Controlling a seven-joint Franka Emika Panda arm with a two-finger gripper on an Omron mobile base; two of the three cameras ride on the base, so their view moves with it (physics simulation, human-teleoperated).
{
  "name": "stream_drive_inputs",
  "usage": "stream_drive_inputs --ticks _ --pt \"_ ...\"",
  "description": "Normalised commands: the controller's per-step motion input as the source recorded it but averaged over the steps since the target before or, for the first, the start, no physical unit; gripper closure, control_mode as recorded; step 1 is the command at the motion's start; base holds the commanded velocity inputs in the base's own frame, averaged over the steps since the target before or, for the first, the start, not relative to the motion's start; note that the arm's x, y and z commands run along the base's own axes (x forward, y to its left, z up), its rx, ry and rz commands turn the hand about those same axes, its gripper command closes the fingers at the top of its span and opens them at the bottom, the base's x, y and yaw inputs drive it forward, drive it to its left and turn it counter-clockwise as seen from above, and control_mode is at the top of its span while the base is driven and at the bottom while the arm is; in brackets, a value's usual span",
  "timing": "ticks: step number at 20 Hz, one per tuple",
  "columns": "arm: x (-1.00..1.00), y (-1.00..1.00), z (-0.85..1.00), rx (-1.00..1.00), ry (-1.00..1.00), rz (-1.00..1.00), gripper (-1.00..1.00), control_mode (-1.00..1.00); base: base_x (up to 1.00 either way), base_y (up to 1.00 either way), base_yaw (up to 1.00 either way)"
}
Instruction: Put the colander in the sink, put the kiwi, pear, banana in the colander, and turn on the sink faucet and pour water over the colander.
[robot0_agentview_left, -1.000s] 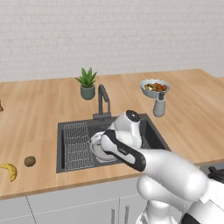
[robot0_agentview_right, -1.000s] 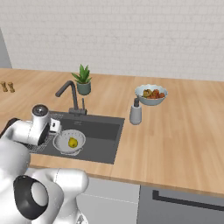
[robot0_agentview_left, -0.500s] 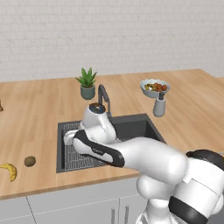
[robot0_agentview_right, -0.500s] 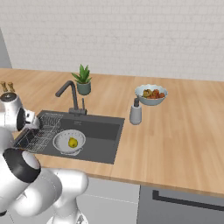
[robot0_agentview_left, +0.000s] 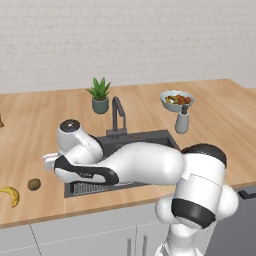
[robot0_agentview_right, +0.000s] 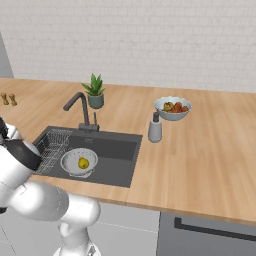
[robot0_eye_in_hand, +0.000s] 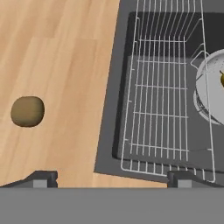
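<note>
So we're hanging over the left rim of the sink (robot0_agentview_right: 117, 150) right now, with the gripper (robot0_eye_in_hand: 111, 177) spread about as wide as it goes and nothing sitting between the fingertips (robot0_eye_in_hand: 41, 178). One tip is showing over the wooden counter (robot0_eye_in_hand: 57, 52), the other over the wire rack (robot0_eye_in_hand: 166, 100) that's lying along the left side of the basin.

The colander (robot0_agentview_right: 79, 162) is sitting down in the sink, just beside the rack, and the pear (robot0_agentview_right: 83, 162) is resting inside it. From the hand view we're only catching the colander's pale edge at the right side, with a sliver of yellow-green poking in.

The kiwi (robot0_eye_in_hand: 27, 111) is lying out on the counter to the left of the sink, well apart from the rim, not touching anything. In the left base view we're seeing the same kiwi (robot0_agentview_left: 34, 184) near the front edge of the counter, with the banana (robot0_agentview_left: 11, 195) lying just beside it, further left and a bit closer to the edge.

The sink faucet (robot0_agentview_right: 80, 110) is standing upright behind the basin, its spout angled over it. Behind that a potted plant (robot0_agentview_right: 94, 92) is sitting on the counter, and off to the right there's a soap dispenser (robot0_agentview_right: 155, 129) with a bowl of mixed fruit (robot0_agentview_right: 172, 108) near it.
</note>
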Motion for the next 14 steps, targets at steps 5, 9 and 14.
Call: stream_drive_inputs --ticks 5,9,14 --pt "-0.03 0.44 -0.13 0.03 0.04 -0.18 -1.00 -1.00 0.00 0.00 0.00" --pt "-0.13 0.33 -0.32 0.08 0.00 -0.17 -1.00 -1.00 0.00 0.00 0.00" --pt "-0.05 0.11 -0.25 0.05 -0.02 -0.13 -1.00 -1.00 0.00 0.00 0.00"
